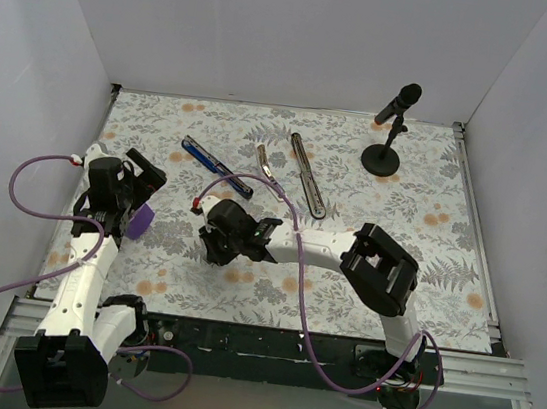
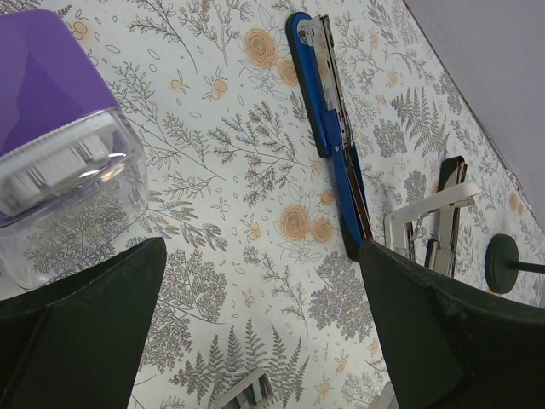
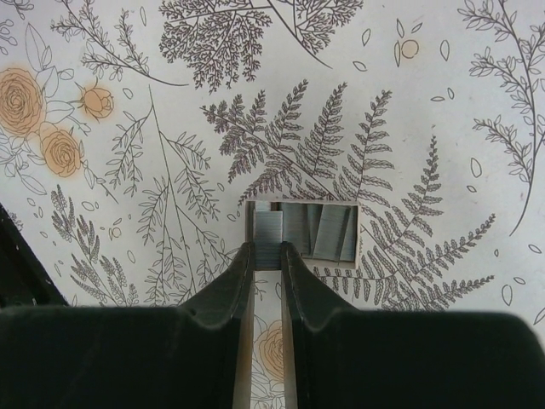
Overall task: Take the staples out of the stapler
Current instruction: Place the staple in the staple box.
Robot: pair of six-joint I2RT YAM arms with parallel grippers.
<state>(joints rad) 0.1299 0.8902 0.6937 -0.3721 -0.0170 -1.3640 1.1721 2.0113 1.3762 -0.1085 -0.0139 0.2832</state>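
Floral tablecloth [image 3: 426,102] beneath; my nearly shut right claw [image 3: 266,249] pinches a silver staple strip [image 3: 315,230]. Unloading looks done: next, release.

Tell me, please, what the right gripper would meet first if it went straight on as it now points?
The silver staples in the small open box on the flowered tablecloth, just beyond the fingertips of the right gripper; it may be touching them, since depth is unclear.

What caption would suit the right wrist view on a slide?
Right tool pinching a silver staple strip over the floral tablecloth.
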